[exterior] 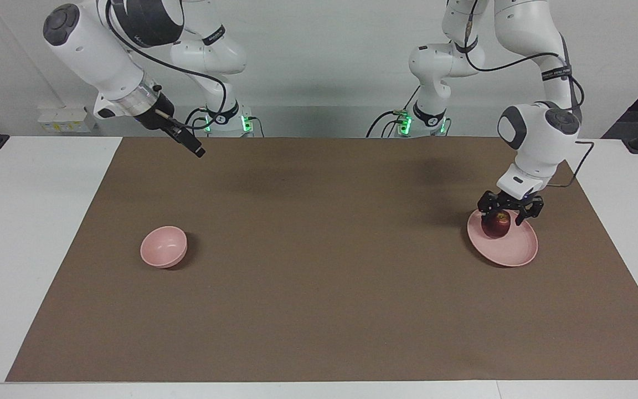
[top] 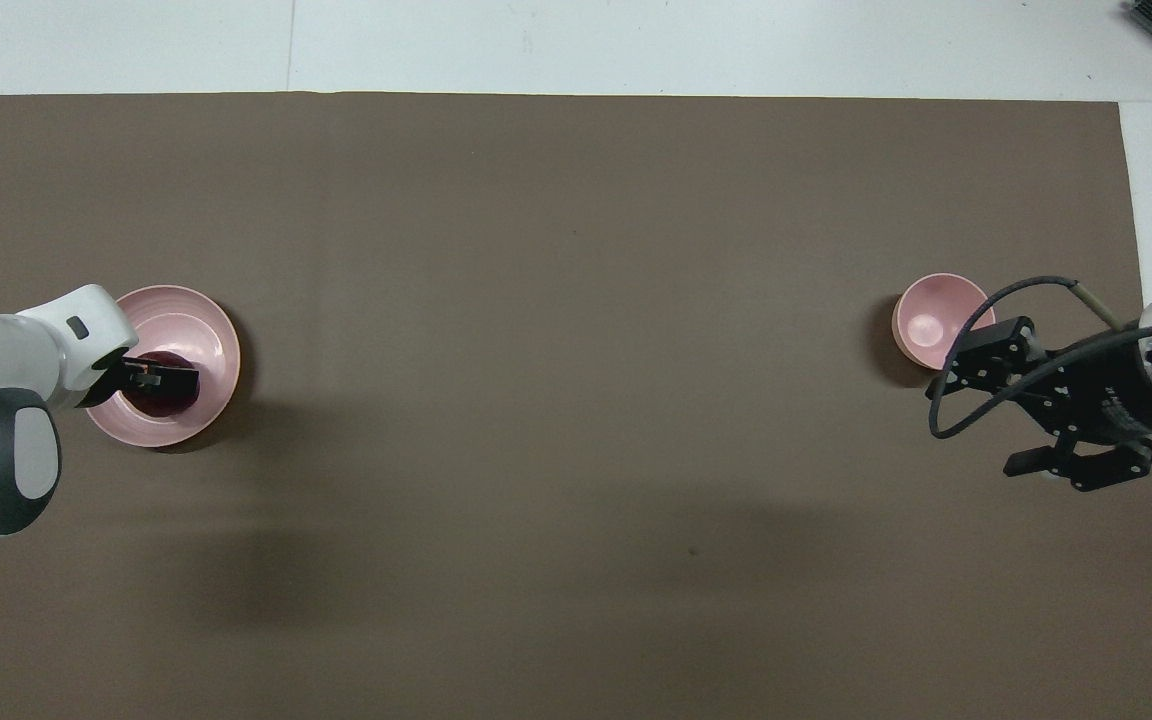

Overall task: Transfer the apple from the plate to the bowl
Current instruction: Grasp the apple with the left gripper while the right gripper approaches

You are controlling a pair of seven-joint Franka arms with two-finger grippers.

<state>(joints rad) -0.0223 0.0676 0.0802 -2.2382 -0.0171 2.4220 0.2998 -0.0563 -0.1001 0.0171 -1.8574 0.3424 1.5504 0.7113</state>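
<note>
Apple [exterior: 496, 224], at the plate's [exterior: 510, 252] ten o'clock, is straddled by the open left hand [exterior: 509, 217], nothing gripped. Closing, then lifting, is called for next. The open, empty right hand [exterior: 196, 151] waits aloft.

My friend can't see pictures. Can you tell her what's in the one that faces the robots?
The left gripper is down around a dark red apple on a pink plate, fingers open on either side. A small pink bowl sits empty at the right arm's end of the brown mat, where the right gripper hangs high.
</note>
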